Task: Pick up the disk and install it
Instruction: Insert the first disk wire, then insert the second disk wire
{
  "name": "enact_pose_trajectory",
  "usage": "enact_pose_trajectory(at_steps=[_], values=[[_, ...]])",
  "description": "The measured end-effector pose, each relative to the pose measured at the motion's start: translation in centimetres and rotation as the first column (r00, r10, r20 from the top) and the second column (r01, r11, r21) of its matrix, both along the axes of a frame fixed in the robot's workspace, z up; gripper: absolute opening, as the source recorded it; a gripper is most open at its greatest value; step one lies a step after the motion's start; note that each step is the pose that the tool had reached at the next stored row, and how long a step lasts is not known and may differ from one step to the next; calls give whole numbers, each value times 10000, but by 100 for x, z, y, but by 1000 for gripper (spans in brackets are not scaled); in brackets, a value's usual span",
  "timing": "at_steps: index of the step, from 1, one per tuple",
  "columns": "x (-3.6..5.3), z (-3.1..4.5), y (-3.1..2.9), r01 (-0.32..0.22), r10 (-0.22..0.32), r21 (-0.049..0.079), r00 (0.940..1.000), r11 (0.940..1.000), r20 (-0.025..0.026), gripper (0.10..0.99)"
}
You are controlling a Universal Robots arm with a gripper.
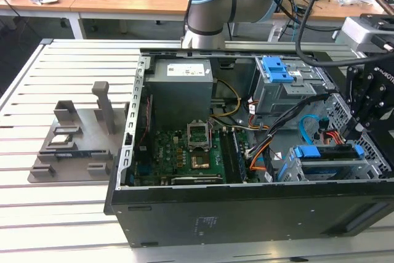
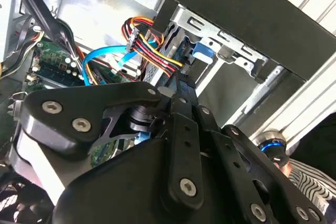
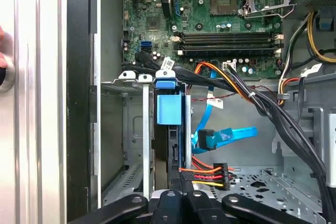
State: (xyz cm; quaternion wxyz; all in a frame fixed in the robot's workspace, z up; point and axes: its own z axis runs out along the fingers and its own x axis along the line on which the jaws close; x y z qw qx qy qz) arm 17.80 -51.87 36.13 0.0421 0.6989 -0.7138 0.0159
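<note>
I had the gripper (image 1: 359, 129) lowered over the drive cage (image 1: 335, 167), my arm (image 1: 212, 4) reaching across behind it.

Matt black metal computer case (image 1: 246, 220); bare grey sheet-metal drive cage (image 3: 134, 129); glossy blue plastic disk caddy (image 3: 169, 109); green circuit board (image 1: 184, 152); matt black gripper (image 2: 181, 90); ribbed pale metal table (image 1: 55, 214).

Lighting is even, diffuse and bright in the exterior view; the slatted table (image 1: 74, 214) reads pale with soft, shallow shadows. The computer case (image 1: 246, 217) interior is dimmer, its black outer wall nearly featureless. In the first wrist view the motherboard (image 3: 210, 19) is sharp; the pale table strip is overexposed. In the second wrist view the gripper (image 2: 178, 103) housing is close, dark and soft-focused, with bright highlights on the metal drive cage (image 2: 220, 40).
</note>
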Motion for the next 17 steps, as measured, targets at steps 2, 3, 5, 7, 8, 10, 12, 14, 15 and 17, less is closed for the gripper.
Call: enact_pose_trajectory(at_steps=[2, 3, 5, 7, 8, 10, 12, 14, 15, 17], values=[[0, 94, 0, 0, 0, 0, 10000, 10000, 0, 106], [0, 118, 0, 0, 0, -1, 10000, 10000, 0, 106], [0, 186, 0, -1, 1, -1, 10000, 10000, 0, 106], [0, 210, 0, 0, 0, 3, 10000, 10000, 0, 106], [0, 211, 0, 0, 0, 3, 10000, 10000, 0, 106], [0, 213, 0, 0, 0, 0, 10000, 10000, 0, 106], [0, 212, 0, 0, 0, 1, 10000, 10000, 0, 106], [0, 213, 0, 0, 0, 0, 10000, 10000, 0, 106], [0, 213, 0, 0, 0, 1, 10000, 10000, 0, 106], [0, 214, 0, -1, 1, 0, 10000, 10000, 0, 106]])
